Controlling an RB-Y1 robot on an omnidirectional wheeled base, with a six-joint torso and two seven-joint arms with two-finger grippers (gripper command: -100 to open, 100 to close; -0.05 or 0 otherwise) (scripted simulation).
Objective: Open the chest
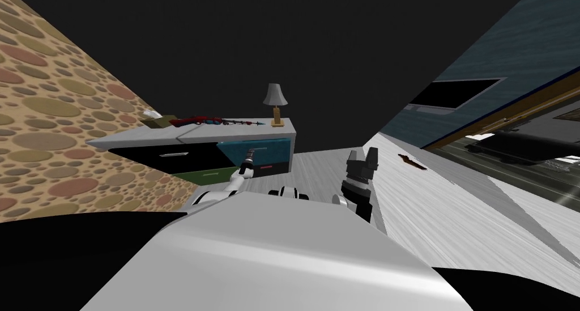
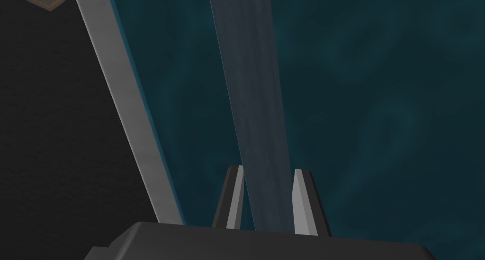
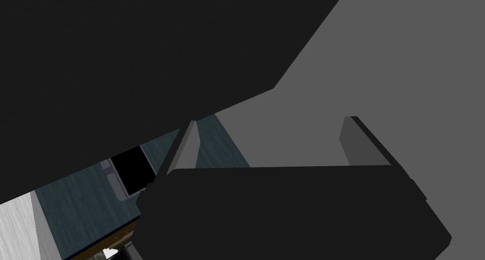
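— Two fingers of the left gripper (image 2: 268, 170) are pinching what?
— They are squeezing the grey handle (image 2: 248, 82) on the teal drawer (image 2: 379, 105) of the chest (image 1: 238, 133), which is standing against the pebbled wall (image 1: 45, 109). The right gripper (image 1: 362, 154) is hanging spread, well apart.

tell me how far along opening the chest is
Done: the left end effector is at the chest, shut on the grey handle of its teal drawer. In hand: that grip. Left: the pull; the drawer looks shut. The right end effector hangs open.
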